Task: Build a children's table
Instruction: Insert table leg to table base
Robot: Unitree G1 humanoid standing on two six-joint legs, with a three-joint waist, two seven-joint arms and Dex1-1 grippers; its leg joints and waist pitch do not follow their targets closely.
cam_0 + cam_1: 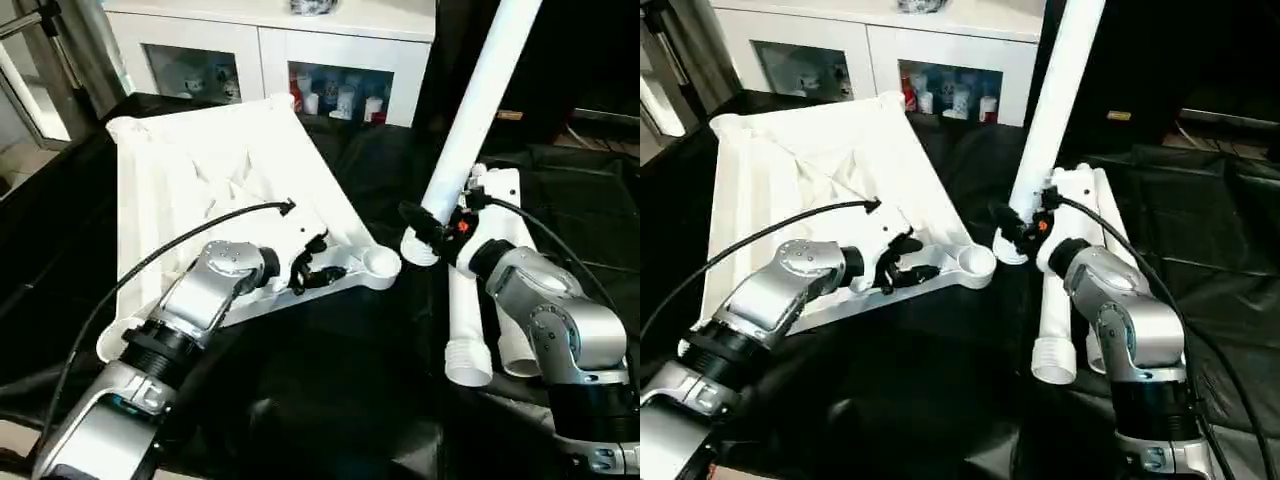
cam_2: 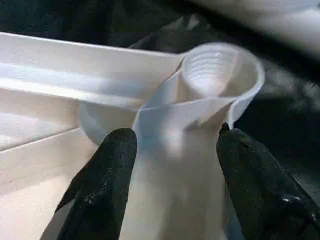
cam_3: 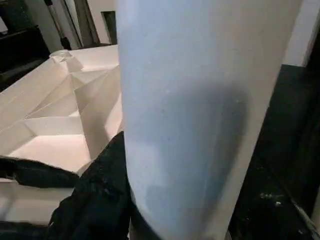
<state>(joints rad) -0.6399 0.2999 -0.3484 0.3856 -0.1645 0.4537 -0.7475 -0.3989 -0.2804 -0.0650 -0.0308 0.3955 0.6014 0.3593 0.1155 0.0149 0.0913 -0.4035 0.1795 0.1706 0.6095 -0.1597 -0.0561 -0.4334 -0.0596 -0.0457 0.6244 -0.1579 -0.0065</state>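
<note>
Tabletop left on work table, upright leg right, spare legs to the right of it.

Tabletop: white plastic, smooth, faint sheen, ribbed on upturned underside. Corner socket of tabletop: translucent-looking white plastic, threaded ridges inside. Raised leg just beside tabletop: white plastic tube, smooth, satin. Spare legs lying beyond raised leg from tabletop: same white plastic, ridged at ends. Cloth under tabletop: black, creased, slightly glossy. Forearms over tabletop: silver, brushed metallic look. Fingers against socket: black, matt, finely textured. Cabinet behind tabletop: white, glazed doors.
</note>
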